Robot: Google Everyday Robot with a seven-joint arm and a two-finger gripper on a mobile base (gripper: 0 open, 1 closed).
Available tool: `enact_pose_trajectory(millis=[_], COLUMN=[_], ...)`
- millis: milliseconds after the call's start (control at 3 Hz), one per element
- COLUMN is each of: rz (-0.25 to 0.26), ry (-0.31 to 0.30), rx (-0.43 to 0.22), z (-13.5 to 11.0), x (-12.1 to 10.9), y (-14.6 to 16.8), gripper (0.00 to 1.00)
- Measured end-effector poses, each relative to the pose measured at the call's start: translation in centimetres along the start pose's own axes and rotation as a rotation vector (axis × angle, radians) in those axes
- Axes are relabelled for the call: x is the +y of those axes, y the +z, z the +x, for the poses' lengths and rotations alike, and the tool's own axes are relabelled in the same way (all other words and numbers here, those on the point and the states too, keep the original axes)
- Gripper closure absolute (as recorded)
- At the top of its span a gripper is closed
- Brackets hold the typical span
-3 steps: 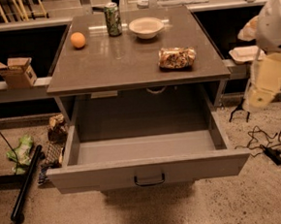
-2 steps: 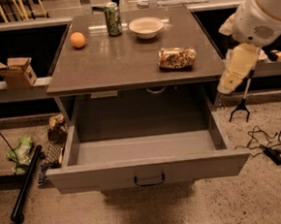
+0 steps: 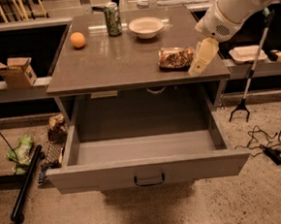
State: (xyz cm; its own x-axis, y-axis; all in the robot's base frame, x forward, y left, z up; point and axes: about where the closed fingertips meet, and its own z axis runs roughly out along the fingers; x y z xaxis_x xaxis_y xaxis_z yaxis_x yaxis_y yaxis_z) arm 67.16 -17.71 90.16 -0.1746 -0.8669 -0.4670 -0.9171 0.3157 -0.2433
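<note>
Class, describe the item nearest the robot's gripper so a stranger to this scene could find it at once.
Find the grey table with the open drawer and look at its top's right front. There, just left of the gripper hanging over that edge, lies the snack bag. Unlike the round orange, can and bowl farther back, it is flat, crinkled and speckled brown.

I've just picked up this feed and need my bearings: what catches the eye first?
The big drawer stands pulled wide open under the tabletop. The gripper hangs at the tabletop's front right edge, just beside the snack bag. Farther back sit an orange, a green can and a white bowl.
</note>
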Motion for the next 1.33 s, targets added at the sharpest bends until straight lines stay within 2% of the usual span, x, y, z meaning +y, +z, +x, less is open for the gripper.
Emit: enact_pose_trajectory(millis=[333,667,1000,1333], rz=[0.000,0.006,0.019,0.042], ry=[0.000,0.011,0.032,0.071], rx=[0.000,-0.015,-0.043,-0.042], z=[0.0,0.1,0.1,0.5], x=[0.0,-1.3,-3.7,-5.4], y=[0.0,0.8,2.2,4.3], gripper=[0.00,0.00,0.00,0.00])
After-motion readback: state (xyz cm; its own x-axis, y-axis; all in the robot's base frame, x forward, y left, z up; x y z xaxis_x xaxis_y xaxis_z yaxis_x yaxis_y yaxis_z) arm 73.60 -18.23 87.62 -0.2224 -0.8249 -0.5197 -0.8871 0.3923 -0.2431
